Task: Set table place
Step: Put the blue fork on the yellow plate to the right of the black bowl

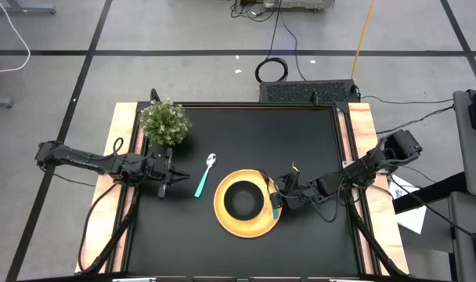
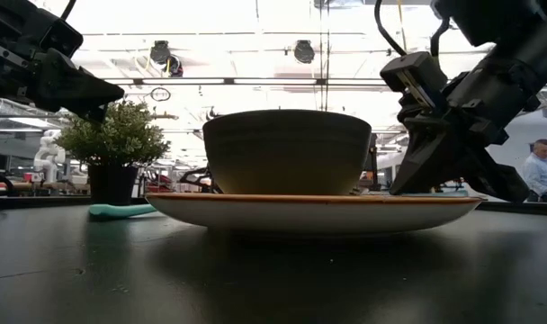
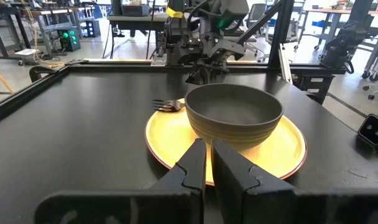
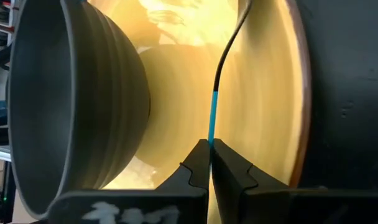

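On the worktop, the left gripper hovers with jaws nearly closed and empty. Just right lies the spoon. Next comes the plate carrying the bowl. At its right rim, the right gripper pinches the fork, which lies over the plate, handle toward the jaws.

Robotics lab or workshop around my table, grey tiled floor with dark seams, cables trailing to equipment, long ceiling lights overhead, workbenches and office chairs beyond, a person at the far side
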Motion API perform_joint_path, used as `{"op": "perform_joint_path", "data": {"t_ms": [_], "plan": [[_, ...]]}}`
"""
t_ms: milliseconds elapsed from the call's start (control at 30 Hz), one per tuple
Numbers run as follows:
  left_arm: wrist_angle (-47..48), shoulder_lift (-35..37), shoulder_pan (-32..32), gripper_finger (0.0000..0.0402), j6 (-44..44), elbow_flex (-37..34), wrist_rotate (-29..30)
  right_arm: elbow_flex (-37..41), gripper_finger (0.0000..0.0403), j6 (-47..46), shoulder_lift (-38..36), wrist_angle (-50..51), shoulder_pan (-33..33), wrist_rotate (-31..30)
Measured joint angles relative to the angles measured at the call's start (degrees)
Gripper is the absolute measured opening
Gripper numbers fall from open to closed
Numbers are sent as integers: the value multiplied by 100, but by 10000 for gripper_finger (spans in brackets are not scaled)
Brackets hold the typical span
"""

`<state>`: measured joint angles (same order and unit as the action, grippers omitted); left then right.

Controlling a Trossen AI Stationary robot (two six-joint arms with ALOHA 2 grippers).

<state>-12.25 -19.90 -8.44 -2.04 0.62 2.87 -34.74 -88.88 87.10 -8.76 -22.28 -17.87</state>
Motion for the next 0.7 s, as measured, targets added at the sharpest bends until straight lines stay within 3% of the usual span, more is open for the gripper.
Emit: {"op": "perform_joint_path", "data": {"t_ms": [700], "plan": [[2,-1,1,31,4,0,0,0,0,54,2,91,87,29]]}}
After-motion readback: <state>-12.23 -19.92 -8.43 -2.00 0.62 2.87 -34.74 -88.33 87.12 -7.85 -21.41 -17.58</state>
